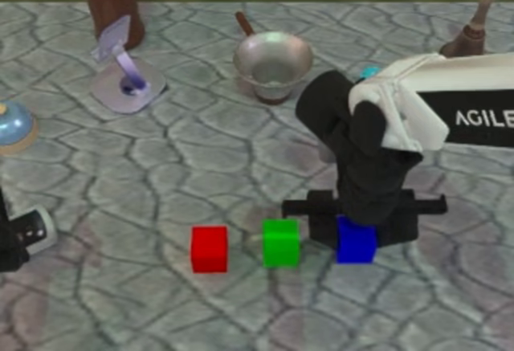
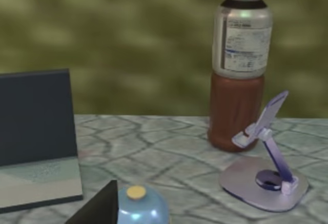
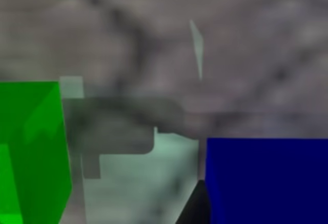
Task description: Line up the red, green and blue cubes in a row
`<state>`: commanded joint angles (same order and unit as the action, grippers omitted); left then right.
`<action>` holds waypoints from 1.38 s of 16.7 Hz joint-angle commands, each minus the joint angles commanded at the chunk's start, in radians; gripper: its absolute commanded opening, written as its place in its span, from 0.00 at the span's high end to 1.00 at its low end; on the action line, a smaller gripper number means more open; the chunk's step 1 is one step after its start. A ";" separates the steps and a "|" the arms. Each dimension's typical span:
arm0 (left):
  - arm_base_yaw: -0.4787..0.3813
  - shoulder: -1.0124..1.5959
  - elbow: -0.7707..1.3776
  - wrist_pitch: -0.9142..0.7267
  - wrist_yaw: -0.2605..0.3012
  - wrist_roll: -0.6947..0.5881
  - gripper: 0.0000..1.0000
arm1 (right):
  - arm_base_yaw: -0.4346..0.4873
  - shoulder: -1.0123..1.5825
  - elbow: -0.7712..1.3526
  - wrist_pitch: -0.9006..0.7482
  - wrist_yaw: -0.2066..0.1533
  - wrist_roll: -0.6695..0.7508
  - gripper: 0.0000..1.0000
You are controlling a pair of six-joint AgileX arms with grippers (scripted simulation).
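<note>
Red cube (image 1: pixel 209 248), green cube (image 1: pixel 281 242), blue cube (image 1: pixel 355 239): three in a row, the right hand (image 1: pixel 359 221) over blue, grip indiscernible.

A: What stands on the stone-patterned table (image 2: pixel 169 142)?
B: A tall bottle (image 2: pixel 240 65), white cap, pale label, brown liquid in its lower half. Just beside it sits a lilac phone stand (image 2: pixel 266 175), round base, its arm tilted up toward the bottle.
A: And nearer the camera?
B: A blue bell (image 2: pixel 141 207) with a yellow button on top, a dark wedge touching its edge. A dark blue panel (image 2: pixel 36 131) stands upright on the other side
</note>
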<state>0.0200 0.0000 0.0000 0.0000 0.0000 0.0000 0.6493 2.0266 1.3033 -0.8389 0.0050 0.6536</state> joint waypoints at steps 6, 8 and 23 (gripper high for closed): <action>0.000 0.000 0.000 0.000 0.000 0.000 0.00 | 0.000 0.000 0.000 0.000 0.000 0.000 0.40; 0.000 0.000 0.000 0.000 0.000 0.000 0.00 | 0.000 0.000 0.000 0.000 0.000 0.000 0.25; 0.000 0.000 0.000 0.000 0.000 0.000 0.00 | 0.002 -0.014 0.032 -0.041 0.000 0.000 0.00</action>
<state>0.0200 0.0000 0.0000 0.0000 0.0000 0.0000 0.6513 2.0124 1.3355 -0.8801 0.0049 0.6537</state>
